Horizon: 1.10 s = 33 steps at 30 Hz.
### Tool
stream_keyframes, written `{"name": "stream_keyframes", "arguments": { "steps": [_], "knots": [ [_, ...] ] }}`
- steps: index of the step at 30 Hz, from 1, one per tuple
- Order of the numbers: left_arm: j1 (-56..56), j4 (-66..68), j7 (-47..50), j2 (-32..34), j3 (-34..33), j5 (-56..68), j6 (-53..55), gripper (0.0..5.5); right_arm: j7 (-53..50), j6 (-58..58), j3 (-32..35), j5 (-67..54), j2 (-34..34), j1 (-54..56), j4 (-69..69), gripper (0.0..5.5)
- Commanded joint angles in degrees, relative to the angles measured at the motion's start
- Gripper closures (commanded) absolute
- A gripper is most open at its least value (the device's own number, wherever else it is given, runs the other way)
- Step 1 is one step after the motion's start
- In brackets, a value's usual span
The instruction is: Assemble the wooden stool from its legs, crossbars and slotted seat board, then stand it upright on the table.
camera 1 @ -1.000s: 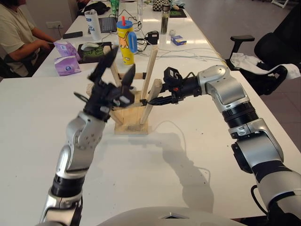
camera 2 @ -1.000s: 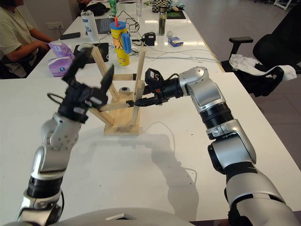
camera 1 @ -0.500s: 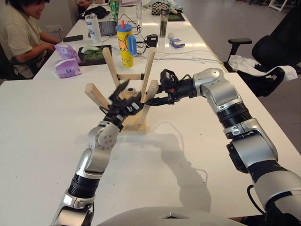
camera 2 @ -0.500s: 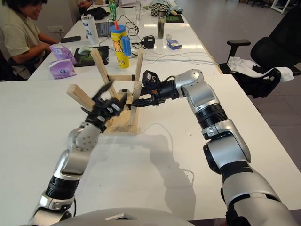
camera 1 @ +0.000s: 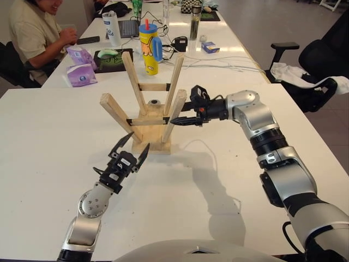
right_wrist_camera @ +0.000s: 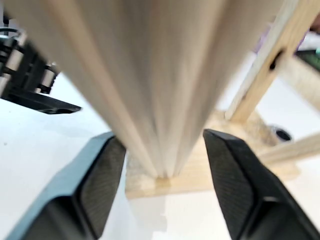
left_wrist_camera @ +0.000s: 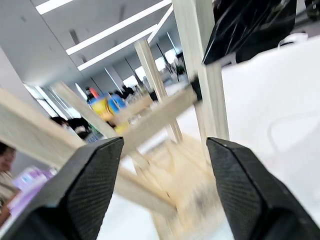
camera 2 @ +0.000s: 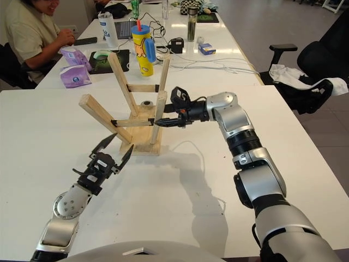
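The wooden stool (camera 1: pixel 148 109) stands upside down mid-table, its seat board (camera 1: pixel 157 145) flat on the white table (camera 1: pixel 229 180) and its legs pointing up, joined by crossbars. My right gripper (camera 1: pixel 174 120) comes in from the right and is shut on the near right leg (right_wrist_camera: pixel 160 90), one finger (right_wrist_camera: pixel 100 185) on each side of it. My left gripper (camera 1: pixel 138 142) hovers low over the table just in front of the seat board's left corner, open and holding nothing. In the left wrist view its two fingers (left_wrist_camera: pixel 90 200) frame the stool (left_wrist_camera: pixel 165 165) close ahead.
Behind the stool stand a yellow cup (camera 1: pixel 147 46), purple tissue packs (camera 1: pixel 80 76), a bottle (camera 1: pixel 112 27) and loose cables (camera 1: pixel 218 60). A person sits at the far left. A black chair (camera 1: pixel 322 54) is at the right. The thin shadow of a cable (camera 1: pixel 202 144) lies beside the stool.
My left arm has dropped from beside the stool's legs and drawn back toward me, its gripper still open. The right gripper has stayed on the leg. The head camera shifted slightly.
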<state>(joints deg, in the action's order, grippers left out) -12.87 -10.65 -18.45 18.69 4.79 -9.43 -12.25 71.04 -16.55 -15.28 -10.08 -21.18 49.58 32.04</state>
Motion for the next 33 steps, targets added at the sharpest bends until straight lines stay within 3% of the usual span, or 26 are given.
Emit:
{"name": "stream_keyframes", "arguments": {
  "steps": [1, 14, 18, 25, 29, 33],
  "knots": [
    [4.4, 4.8, -1.0, -3.3, 1.0, 3.9, 8.1, 2.39, 0.2, 1.6, -0.5, 1.7, -0.7, 0.4, -1.9, 2.5],
    [7.6, 8.1, -1.1, -5.7, 2.5, 6.3, 16.0, 2.39, -6.5, 0.5, 1.2, 5.5, -3.9, -2.4, -1.7, 2.5],
    [6.8, 11.6, -1.1, -5.7, 2.1, 6.8, 22.7, 2.71, -15.4, -0.7, 18.3, -7.3, -3.0, -5.9, -10.7, 2.82],
    [6.9, 14.1, -1.5, -5.6, 2.6, 7.3, 25.5, 2.71, -24.8, -15.4, 27.7, -24.7, 1.2, -0.2, -26.9, 2.82],
    [6.3, 14.6, -1.4, -5.8, 2.8, 7.4, 25.3, 2.71, -32.5, -16.2, 31.3, -31.7, 5.6, 6.9, -29.8, 2.82],
    [5.9, 15.3, -1.7, -6.1, 2.6, 8.2, 25.8, 2.71, -40.1, -14.8, 30.8, -34.8, 12.8, 10.9, -30.6, 2.82]
  ]
}}
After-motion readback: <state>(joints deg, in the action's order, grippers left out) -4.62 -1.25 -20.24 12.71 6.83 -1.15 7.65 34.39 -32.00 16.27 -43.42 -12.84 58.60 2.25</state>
